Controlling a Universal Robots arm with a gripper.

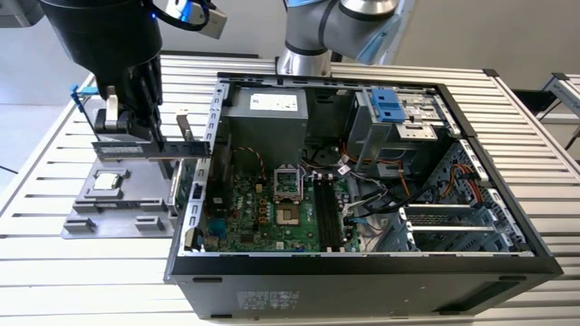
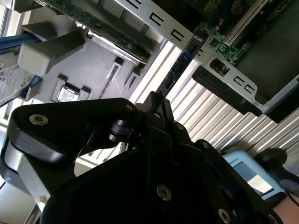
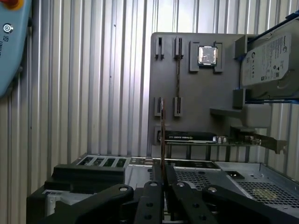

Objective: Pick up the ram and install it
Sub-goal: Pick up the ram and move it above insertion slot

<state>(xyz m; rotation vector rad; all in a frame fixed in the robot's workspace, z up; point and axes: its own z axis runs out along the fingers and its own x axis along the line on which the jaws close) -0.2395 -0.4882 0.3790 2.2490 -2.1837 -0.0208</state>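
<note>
Above the tray [image 1: 83, 227], at the computer case's [image 1: 363, 266] 9 o'clock in the exterior view, the gripper [image 1: 122, 139] clamps the ram [image 1: 176, 148] between its jaws; the ram is level, its long axis running 9 to 3 o'clock.

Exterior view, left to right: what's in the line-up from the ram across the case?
ram gripped in the claw → CPU socket → black slots → blue bracket

You've got the tray [image 1: 83, 227] on the table [image 1: 91, 285], exterior view's left of the case [image 1: 363, 285]; chip [image 1: 108, 180] & drive [image 3: 266, 60] on it, ram [image 1: 172, 148] above.
</note>
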